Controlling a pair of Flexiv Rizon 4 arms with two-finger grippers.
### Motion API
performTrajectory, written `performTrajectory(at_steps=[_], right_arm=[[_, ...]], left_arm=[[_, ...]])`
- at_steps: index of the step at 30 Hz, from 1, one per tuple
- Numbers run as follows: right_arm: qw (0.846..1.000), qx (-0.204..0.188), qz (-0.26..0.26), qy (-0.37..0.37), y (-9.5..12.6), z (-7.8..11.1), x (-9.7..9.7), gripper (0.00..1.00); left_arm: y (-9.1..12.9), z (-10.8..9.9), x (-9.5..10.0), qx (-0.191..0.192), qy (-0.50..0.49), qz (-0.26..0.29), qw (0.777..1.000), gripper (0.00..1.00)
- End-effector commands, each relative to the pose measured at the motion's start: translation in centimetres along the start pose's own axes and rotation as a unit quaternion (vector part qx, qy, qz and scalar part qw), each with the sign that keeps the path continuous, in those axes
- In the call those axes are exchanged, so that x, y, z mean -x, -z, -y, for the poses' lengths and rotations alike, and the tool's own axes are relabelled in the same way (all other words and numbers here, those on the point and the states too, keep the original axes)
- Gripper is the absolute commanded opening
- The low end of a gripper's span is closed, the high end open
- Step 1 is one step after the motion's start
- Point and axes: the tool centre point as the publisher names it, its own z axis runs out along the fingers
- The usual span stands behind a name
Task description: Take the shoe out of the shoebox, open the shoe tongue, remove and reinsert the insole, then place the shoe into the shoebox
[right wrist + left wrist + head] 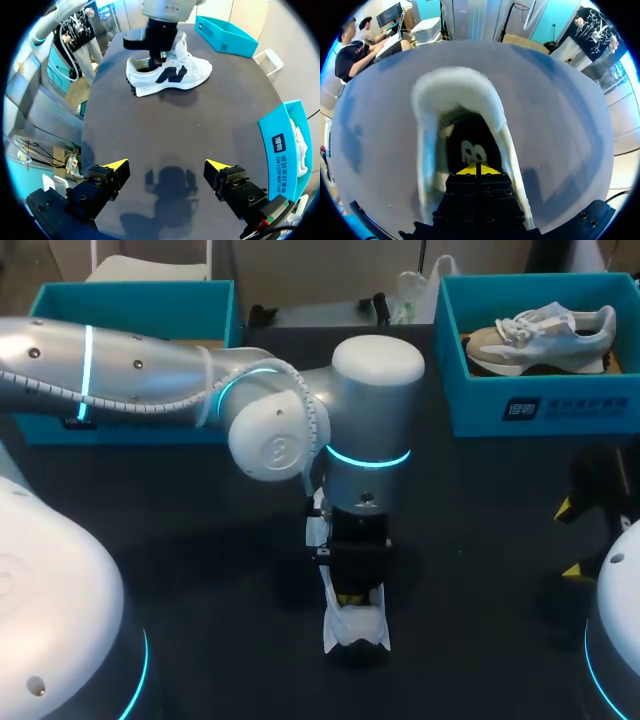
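Shoe (355, 628) out on the table; left gripper (476, 169) down in its opening, tips together over the insole (470, 150), grip unclear. Right gripper (167, 167) open, well aside. Farther off, the shoebox (480, 405) holds a second shoe (540, 335). Insole work and boxing likely remain.

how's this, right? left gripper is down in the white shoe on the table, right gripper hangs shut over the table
No: the right gripper hangs open, not shut, as the right wrist view shows. The left gripper is in the white shoe on the table.
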Motion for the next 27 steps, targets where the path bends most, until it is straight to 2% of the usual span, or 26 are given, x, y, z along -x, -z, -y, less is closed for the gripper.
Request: performTrajectory(at_steps=[1,5,11,15,16,19,22,27], right_arm=[[1.000,-0.001,0.002,0.000,0.0,0.0,-0.2,1.00],[1.000,-0.001,0.002,0.000,0.0,0.0,-0.2,1.00],[1.000,-0.001,0.002,0.000,0.0,0.0,-0.2,1.00],[1.000,-0.001,0.002,0.000,0.0,0.0,-0.2,1.00],[1.000,-0.001,0.002,0.000,0.0,0.0,-0.2,1.00],[1.000,-0.001,0.002,0.000,0.0,0.0,-0.2,1.00],[1.000,-0.001,0.002,0.000,0.0,0.0,-0.2,1.00],[1.000,-0.001,0.002,0.000,0.0,0.0,-0.2,1.00]], left_arm=[[2.0,1.4,-0.1,0.003,-0.009,0.016,1.000,0.00],[2.2,2.5,1.0,-0.008,-0.022,0.008,1.000,0.00],[0.9,3.2,1.1,-0.023,-0.024,-0.016,0.999,0.00],[-0.4,3.7,0.5,0.007,-0.032,0.000,0.999,0.00],[-0.9,3.8,0.4,0.005,-0.038,0.001,0.999,0.00],[-2.3,3.1,0.2,-0.007,-0.035,-0.008,0.999,0.00],[-2.9,2.3,0.1,-0.008,-0.023,-0.014,1.000,0.00],[-1.7,1.3,-0.2,0.010,-0.008,-0.006,1.000,0.00]])
